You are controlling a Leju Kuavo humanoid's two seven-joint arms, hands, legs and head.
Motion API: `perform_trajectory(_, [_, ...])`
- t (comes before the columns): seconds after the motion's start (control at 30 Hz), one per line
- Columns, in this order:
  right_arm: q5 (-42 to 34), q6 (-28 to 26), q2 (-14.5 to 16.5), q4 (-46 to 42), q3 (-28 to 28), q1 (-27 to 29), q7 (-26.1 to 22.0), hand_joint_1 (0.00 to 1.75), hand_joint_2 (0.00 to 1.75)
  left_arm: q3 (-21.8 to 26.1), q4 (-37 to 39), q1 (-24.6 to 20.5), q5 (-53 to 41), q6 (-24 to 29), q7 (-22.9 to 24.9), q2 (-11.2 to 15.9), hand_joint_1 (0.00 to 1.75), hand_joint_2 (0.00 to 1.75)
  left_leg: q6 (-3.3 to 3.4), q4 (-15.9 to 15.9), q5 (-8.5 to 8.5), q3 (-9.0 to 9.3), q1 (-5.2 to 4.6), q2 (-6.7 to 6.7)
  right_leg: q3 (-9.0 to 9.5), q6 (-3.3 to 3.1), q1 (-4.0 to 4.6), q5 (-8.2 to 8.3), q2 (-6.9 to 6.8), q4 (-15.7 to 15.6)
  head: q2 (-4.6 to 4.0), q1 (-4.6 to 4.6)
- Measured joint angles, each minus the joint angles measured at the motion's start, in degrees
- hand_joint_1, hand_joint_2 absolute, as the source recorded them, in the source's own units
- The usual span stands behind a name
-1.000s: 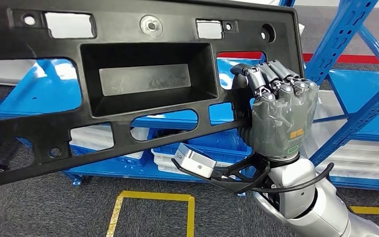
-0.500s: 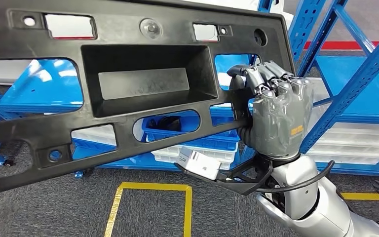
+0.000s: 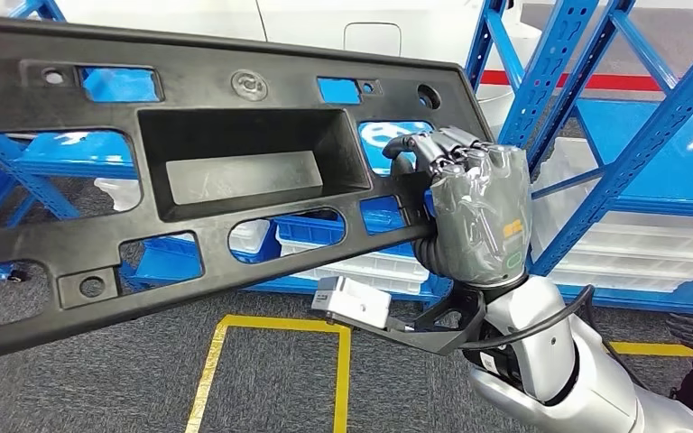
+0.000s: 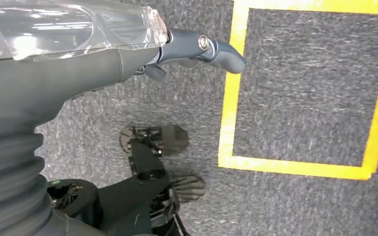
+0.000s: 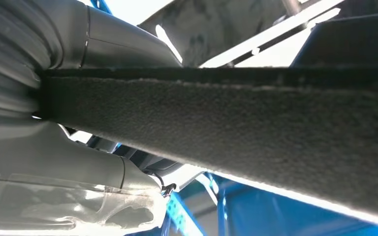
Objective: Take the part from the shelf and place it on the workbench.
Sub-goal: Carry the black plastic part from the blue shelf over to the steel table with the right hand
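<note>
Black part [image 3: 235,171] is gripped at its end by right hand [image 3: 474,212], blue shelf [image 3: 595,108] just beyond; left hand [image 4: 69,54] is open and empty.

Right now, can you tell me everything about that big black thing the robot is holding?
The black part is a long, flat panel that looks like matte plastic. It has a deep rectangular pocket in the middle, several cut-out windows and small round holes. It hangs tilted in the air in front of the blue shelves, above the floor. The right hand grips its right end, fingers hooked through an opening. Its left end runs out of frame.
</note>
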Motion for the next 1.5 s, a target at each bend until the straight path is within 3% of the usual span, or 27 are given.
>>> perform_trajectory(0.07, [-2.74, 0.40, 0.00, 0.01, 0.47, -0.03, 0.01, 1.75, 1.75, 0.00, 0.00, 0.02, 0.00, -0.07, -0.02, 0.01, 0.00, 1.75, 0.11, 0.09, 0.95, -1.27, -0.08, 0.03, -2.06, 0.31, -0.14, -3.52, -0.01, 7.58, 0.00, 0.05])
perform_trajectory(0.1, [-4.27, 0.50, 0.00, 0.02, 0.71, -0.04, 0.05, 1.75, 1.75, 0.00, 0.00, 0.03, 0.00, -0.10, -0.03, 0.01, 0.00, 1.75, 0.06, 0.15, 1.40, -1.88, -0.09, 0.03, -1.92, 0.38, -0.18, -3.43, -0.01, 8.97, 0.00, 0.07])
perform_trajectory(0.13, [-6.00, 0.54, 0.01, 0.05, 0.94, -0.08, 0.12, 1.75, 1.75, 0.00, 0.00, 0.03, 0.00, -0.12, -0.04, 0.01, 0.00, 1.75, -0.01, 0.24, 1.81, -2.46, -0.10, 0.01, -0.58, 0.36, -0.22, -2.24, -0.01, 7.95, 0.00, 0.09])
perform_trajectory(0.2, [-10.11, 0.52, 0.08, 0.11, 1.42, -0.41, 0.28, 1.75, 1.75, 0.00, 0.00, 0.00, -0.01, -0.16, -0.05, 0.01, 0.00, 1.75, -0.28, 0.58, 2.45, -3.44, -0.10, -0.07, 5.00, 0.05, -0.24, 0.91, 0.00, 0.07, 0.00, 0.18])
perform_trajectory(0.27, [-14.14, 0.51, 0.27, 0.19, 1.93, -1.09, 0.47, 1.75, 1.75, 0.00, 0.00, -0.08, -0.03, -0.20, -0.07, 0.01, 0.00, 1.75, -0.79, 0.96, 3.05, -4.20, -0.24, -0.13, 9.97, -0.43, 0.02, 1.99, 0.03, -8.02, 0.00, 0.25])
perform_trajectory(0.3, [-16.23, 0.54, 0.36, 0.26, 2.16, -1.42, 0.60, 1.75, 1.75, 0.00, 0.00, -0.12, -0.04, -0.21, -0.07, 0.03, 0.00, 1.75, -1.12, 1.04, 3.38, -4.47, -0.27, -0.13, 10.91, -0.66, 0.21, 1.89, 0.05, -9.87, 0.00, 0.27])
perform_trajectory(0.4, [-23.01, 1.21, 0.81, 0.84, 2.91, -2.31, 1.05, 1.75, 1.75, -0.01, 0.00, -0.19, -0.09, -0.22, -0.07, 0.18, 0.00, 1.75, -2.11, 1.45, 3.74, -5.46, -0.28, -0.18, 10.02, -1.61, 0.15, 2.80, -0.11, -10.58, 0.00, 0.27])
perform_trajectory(0.47, [-26.13, 1.89, 1.32, 1.39, 3.53, -3.11, 1.25, 1.75, 1.75, -0.03, 0.00, -0.25, -0.22, -0.32, -0.06, 0.30, 0.00, 1.75, -2.70, 5.48, 0.19, -7.41, -0.12, -0.24, 8.81, -2.43, -0.19, 3.95, -0.32, -10.78, 0.00, 0.04])
perform_trajectory(0.53, [-27.62, 2.25, 1.76, 1.94, 4.07, -3.75, 1.39, 1.75, 1.75, -0.06, 0.00, -0.36, -0.33, -0.40, -0.06, 0.33, 0.00, 1.75, -3.30, 13.79, -5.19, -10.26, 0.12, -0.24, 7.47, -2.78, -0.12, 4.99, -0.41, -10.72, 0.00, -0.17])
perform_trajectory(0.57, [-27.94, 2.32, 1.91, 2.22, 4.32, -3.93, 1.44, 1.75, 1.75, -0.07, 0.00, -0.40, -0.33, -0.40, -0.06, 0.36, 0.00, 1.75, -3.56, 17.52, -6.75, -11.23, 0.19, -0.24, 6.82, -2.76, -0.09, 5.48, -0.44, -10.69, 0.00, -0.17])
perform_trajectory(0.6, [-28.10, 2.34, 2.02, 2.49, 4.56, -4.03, 1.48, 1.75, 1.75, -0.08, 0.00, -0.42, -0.33, -0.40, -0.05, 0.38, 0.00, 1.75, -3.78, 19.47, -7.01, -11.32, 0.26, -0.24, 6.19, -2.68, -0.10, 5.95, -0.46, -10.65, 0.00, -0.18])
perform_trajectory(0.63, [-28.20, 2.35, 2.10, 2.74, 4.81, -4.11, 1.52, 1.75, 1.75, -0.08, 0.00, -0.44, -0.33, -0.40, -0.05, 0.42, 0.00, 1.75, -3.95, 19.10, -6.10, -10.27, 0.37, -0.24, 5.58, -2.55, -0.12, 6.41, -0.48, -10.60, 0.00, -0.18])
perform_trajectory(0.7, [-28.39, 2.35, 2.17, 3.11, 5.29, -4.32, 1.63, 1.75, 1.75, -0.09, 0.00, -0.55, -0.35, -0.40, -0.04, 0.48, 0.00, 1.75, -4.17, 11.79, -2.96, -5.04, 0.67, -0.24, 4.51, -2.11, -0.19, 7.16, -0.45, -10.34, 0.00, -0.19])
perform_trajectory(0.77, [-29.23, 2.32, 2.26, 3.43, 5.64, -4.81, 1.99, 1.75, 1.75, -0.10, 0.00, -0.82, -0.43, -0.40, -0.02, 0.52, 0.00, 1.75, -3.80, 3.55, -1.79, -0.02, 0.59, -0.43, 3.61, -1.54, -0.04, 7.76, -0.40, -9.90, 0.00, -0.15])
perform_trajectory(0.8, [-29.94, 2.25, 2.34, 3.65, 5.81, -5.09, 2.27, 1.75, 1.75, -0.11, 0.00, -0.94, -0.54, -0.40, 0.02, 0.54, 0.00, 1.75, -3.39, 1.59, -1.89, 1.01, 0.47, -0.57, 3.30, -1.25, 0.05, 8.07, -0.38, -9.72, 0.00, -0.09])
perform_trajectory(0.9, [-32.36, 1.54, 2.50, 4.78, 6.28, -5.70, 3.17, 1.75, 1.75, -0.13, 0.00, -1.12, -1.02, -0.40, 0.48, 0.54, 0.00, 1.75, -1.86, 1.35, -1.39, 0.20, 0.38, -0.76, 2.46, -0.37, 0.09, 8.52, -0.32, -9.24, 0.00, 0.10])
perform_trajectory(0.97, [-33.85, 0.31, 2.49, 5.95, 6.36, -5.91, 3.49, 1.75, 1.75, -0.15, 0.00, -1.40, -1.40, -0.40, 0.89, 0.55, 0.00, 1.75, -0.79, 1.36, -0.44, -0.81, 0.54, -0.66, 0.77, 0.05, -0.01, 5.32, -0.27, -5.67, 0.00, 0.25])
perform_trajectory(1.03, [-35.28, -1.60, 2.49, 7.63, 6.36, -6.01, 3.59, 1.75, 1.75, -0.21, 0.00, -1.74, -1.80, -0.39, 1.25, 0.59, 0.00, 1.75, -0.17, 1.36, 0.54, -1.96, 0.40, -0.60, -1.89, 0.27, -0.09, -0.12, -0.27, 2.16, 0.00, 0.42])
perform_trajectory(1.07, [-35.91, -2.47, 2.49, 8.55, 6.36, -6.01, 3.63, 1.75, 1.75, -0.25, 0.00, -1.84, -1.94, -0.38, 1.45, 0.61, 0.00, 1.75, -0.04, 1.38, 1.01, -2.53, 0.25, -0.59, -2.95, 0.32, -0.09, -1.97, -0.27, 6.06, 0.00, 0.46])
perform_trajectory(1.1, [-36.48, -3.04, 2.49, 9.46, 6.36, -6.01, 3.67, 1.75, 1.75, -0.29, 0.00, -1.89, -2.06, -0.38, 1.61, 0.61, 0.00, 1.75, 0.06, 1.41, 1.48, -3.10, 0.07, -0.59, -3.26, 0.27, -0.08, -2.59, -0.26, 8.48, 0.00, 0.48])
perform_trajectory(1.13, [-36.95, -3.35, 2.47, 10.23, 6.36, -6.00, 3.70, 1.75, 1.75, -0.34, 0.00, -1.90, -2.19, -0.38, 1.79, 0.62, 0.00, 1.75, 0.14, 1.43, 1.95, -3.68, -0.17, -0.59, -2.51, 0.07, 0.01, -2.00, -0.26, 8.72, 0.00, 0.49])
perform_trajectory(1.17, [-37.31, -3.48, 2.45, 10.85, 6.36, -6.00, 3.73, 1.75, 1.75, -0.38, 0.00, -1.91, -2.29, -0.38, 1.95, 0.62, 0.00, 1.75, 0.21, 1.45, 2.40, -4.21, -0.45, -0.61, -0.59, -0.37, 0.16, -0.59, -0.25, 6.58, 0.00, 0.49])
perform_trajectory(1.23, [-37.70, -3.51, 2.43, 11.69, 6.35, -6.09, 3.80, 1.75, 1.75, -0.50, -0.02, -1.93, -2.51, -0.43, 2.09, 0.55, 0.00, 1.75, 0.25, 1.48, 3.16, -4.97, -0.91, -0.65, 5.45, -1.91, 0.81, 1.94, -0.25, -2.16, 0.00, 0.48])
perform_trajectory(1.3, [-37.78, -3.54, 2.44, 12.39, 6.34, -6.33, 3.99, 1.75, 1.75, -0.65, -0.05, -2.00, -2.62, -0.50, 2.17, 0.48, 0.00, 1.75, -0.09, 1.47, 3.82, -5.33, -0.96, -0.60, 9.57, -2.79, 1.42, 2.50, -0.29, -8.88, 0.00, 0.45])
perform_trajectory(1.4, [-37.77, -3.66, 2.44, 13.58, 6.36, -6.58, 4.34, 1.75, 1.75, -0.79, -0.07, -2.09, -2.68, -0.56, 2.23, 0.50, 0.00, 1.75, -1.13, 1.44, 4.55, -5.81, -0.70, -0.54, 9.85, -2.97, 1.57, 3.40, -0.39, -10.84, 0.00, 0.74])
perform_trajectory(1.43, [-37.78, -3.69, 2.46, 13.93, 6.39, -6.63, 4.39, 1.75, 1.75, -0.82, -0.07, -2.07, -2.68, -0.56, 2.22, 0.49, 0.00, 1.75, -1.46, 2.12, 3.76, -6.27, -0.66, -0.56, 9.56, -3.14, 1.37, 3.95, -0.51, -11.14, 0.00, 0.80])
perform_trajectory(1.5, [-37.80, -3.72, 2.54, 14.47, 6.51, -6.66, 4.39, 1.75, 1.75, -0.89, -0.07, -2.10, -2.63, -0.58, 2.19, 0.48, 0.00, 1.75, -2.08, 6.76, -0.40, -8.18, -0.40, -0.58, 8.67, -3.31, 0.94, 5.11, -0.71, -11.51, 0.00, 0.75])
